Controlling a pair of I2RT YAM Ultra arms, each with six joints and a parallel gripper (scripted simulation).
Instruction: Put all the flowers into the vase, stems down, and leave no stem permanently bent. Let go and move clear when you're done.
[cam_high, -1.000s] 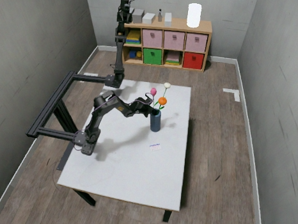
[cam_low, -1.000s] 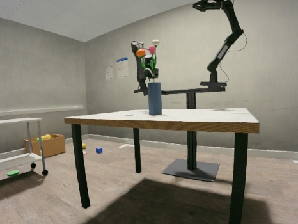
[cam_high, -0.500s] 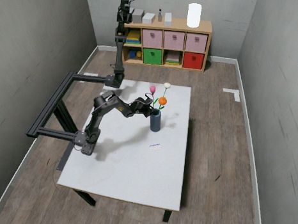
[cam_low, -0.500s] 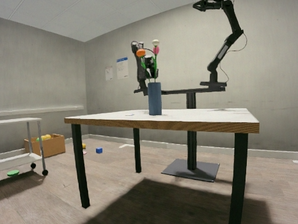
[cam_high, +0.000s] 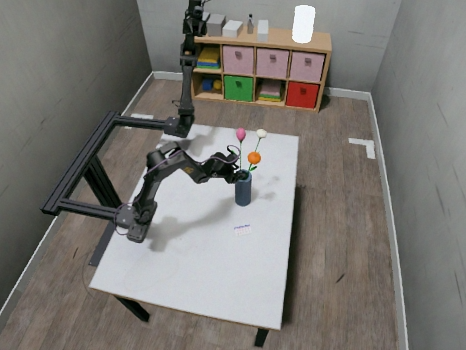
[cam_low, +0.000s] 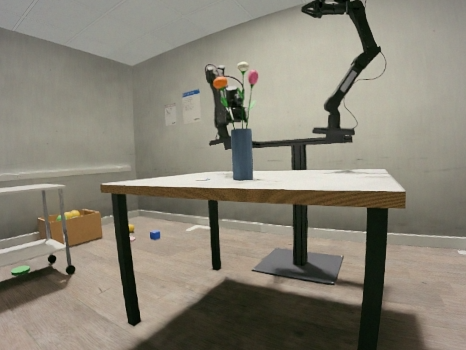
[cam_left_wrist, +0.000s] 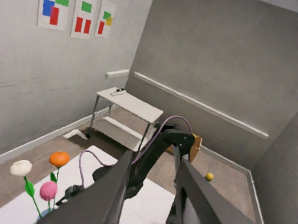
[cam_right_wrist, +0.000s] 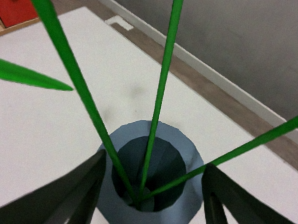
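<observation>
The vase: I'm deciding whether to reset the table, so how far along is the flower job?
Done: the pink flower, white flower and orange flower all stand stems down in the vase.
In hand: nothing; the right gripper is open.
Left: that gripper, at the vase mouth, must move clear. I can't confirm every stem is unbent.
</observation>
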